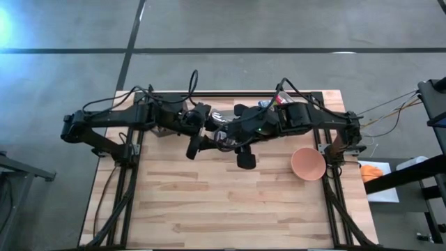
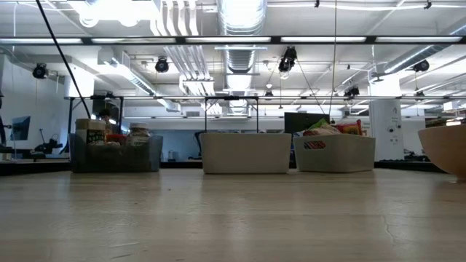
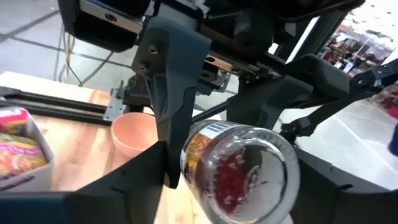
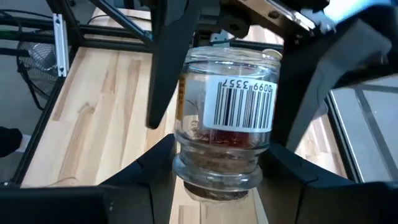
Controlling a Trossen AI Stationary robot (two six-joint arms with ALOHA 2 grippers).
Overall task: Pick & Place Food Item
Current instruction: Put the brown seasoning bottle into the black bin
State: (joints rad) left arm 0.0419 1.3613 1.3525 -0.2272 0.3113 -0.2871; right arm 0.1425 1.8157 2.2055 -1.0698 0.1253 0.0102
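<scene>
- High view: left gripper (image 1: 197, 143) and right gripper (image 1: 221, 134) meet above the wooden table (image 1: 230, 202); peach round bowl (image 1: 308, 164) sits near its right edge
- Left wrist view: clear glass jar with red contents (image 3: 239, 174), left fingers (image 3: 134, 186) flank it, grip unclear
- Right wrist view: right fingers (image 4: 140, 177) clamp the jar (image 4: 227, 127)

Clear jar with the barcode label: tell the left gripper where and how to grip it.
Grip the clear jar on its smooth cylindrical body, jaws straddling opposite sides, coming end-on from the left. The right gripper already clamps one end, so the left gripper should probably take the free stretch beside it, clear of those fingers.
</scene>
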